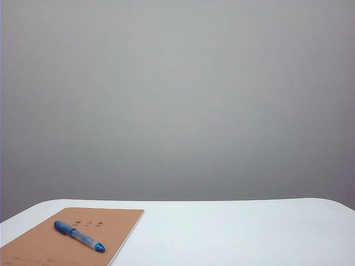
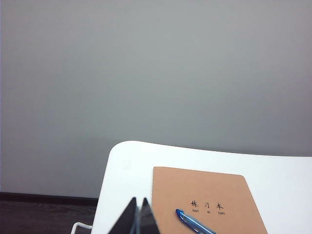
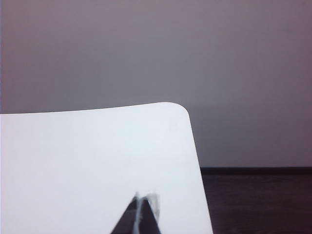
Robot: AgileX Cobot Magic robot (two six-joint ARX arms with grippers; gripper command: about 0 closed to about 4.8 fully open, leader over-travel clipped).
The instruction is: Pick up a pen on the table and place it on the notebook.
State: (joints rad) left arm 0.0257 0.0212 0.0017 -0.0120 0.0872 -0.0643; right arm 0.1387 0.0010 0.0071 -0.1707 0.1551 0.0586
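Lying on notebook (image 2: 204, 195): pen (image 2: 194, 223), beside closed left hand (image 2: 138, 201); right hand (image 3: 145, 197) closed, apart.

A white table (image 1: 233, 233) with rounded corners is seen across the bottom of the exterior view. A tan notebook (image 1: 50, 244) is laid flat on it at the lower left of the frame; the remaining tabletop is shown as plain white surface.

Exterior low, level; wrists face wall; share table (image 1: 233, 233).
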